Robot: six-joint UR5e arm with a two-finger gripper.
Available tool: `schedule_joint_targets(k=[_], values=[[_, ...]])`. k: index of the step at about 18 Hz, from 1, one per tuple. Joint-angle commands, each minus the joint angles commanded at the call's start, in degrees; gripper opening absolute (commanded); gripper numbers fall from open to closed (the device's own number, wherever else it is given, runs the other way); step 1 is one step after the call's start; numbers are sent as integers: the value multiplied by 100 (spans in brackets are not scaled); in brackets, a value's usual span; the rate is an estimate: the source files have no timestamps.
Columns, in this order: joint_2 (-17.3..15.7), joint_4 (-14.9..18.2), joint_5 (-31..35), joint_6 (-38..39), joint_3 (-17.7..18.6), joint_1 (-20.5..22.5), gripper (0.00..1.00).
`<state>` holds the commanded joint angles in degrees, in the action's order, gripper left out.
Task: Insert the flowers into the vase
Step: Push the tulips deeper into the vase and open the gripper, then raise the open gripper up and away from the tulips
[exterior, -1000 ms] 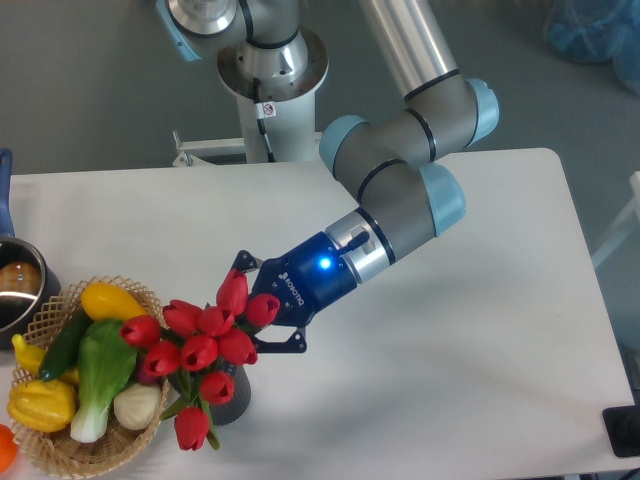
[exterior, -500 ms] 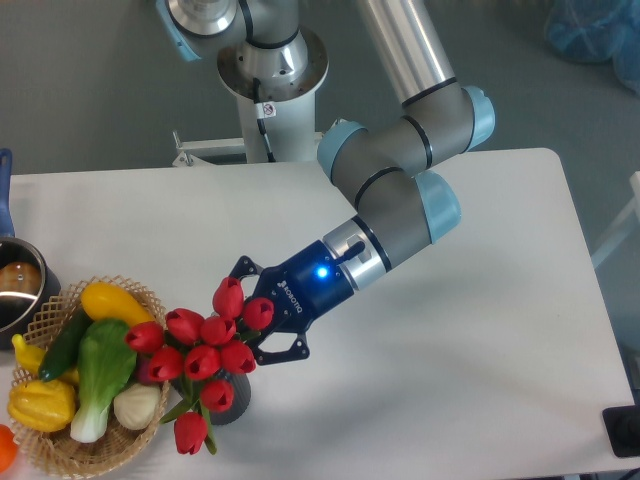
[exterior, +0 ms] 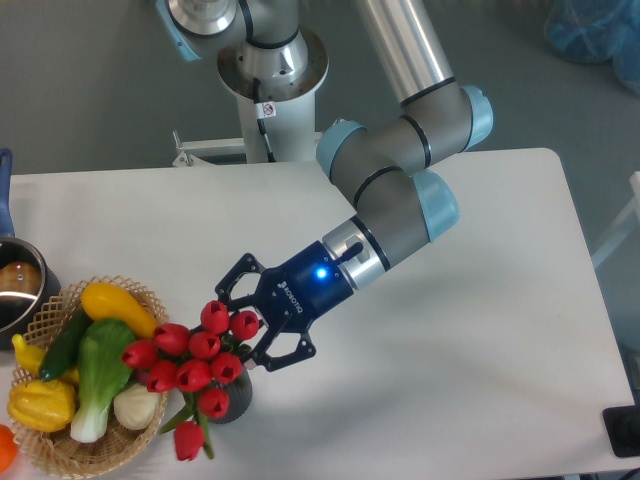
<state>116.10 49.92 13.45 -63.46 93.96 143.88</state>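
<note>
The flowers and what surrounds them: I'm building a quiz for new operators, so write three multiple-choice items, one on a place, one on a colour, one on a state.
1. Where does the wicker basket stand relative to the vase?
A. To the vase's left in the picture
B. To its right
C. On the far table edge

2. What colour are the flowers' buds?
A. Yellow
B. Red
C. White

3. How do the gripper's fingers stand?
A. Pressed together
B. Spread apart
C. Out of view

Answers:
1 A, the basket sits at the lower left, with the dark vase just right of it.
2 B, every bud in the bunch is red.
3 B, the two fingers are splayed wide on either side of the upper buds.
</note>
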Motion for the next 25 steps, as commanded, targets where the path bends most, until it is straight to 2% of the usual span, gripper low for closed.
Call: schedule_joint_targets(k=[4,5,7,12,21,25], values=[[-18,9,0,9,0,70,70],[-35,9,9,9,9,79,76],[-157,9,9,17,96,141,100],[-430,9,746,0,334,194,100],[-668,9,1642,0,571,193,100],[-721,9,1732,0,668,228,100]])
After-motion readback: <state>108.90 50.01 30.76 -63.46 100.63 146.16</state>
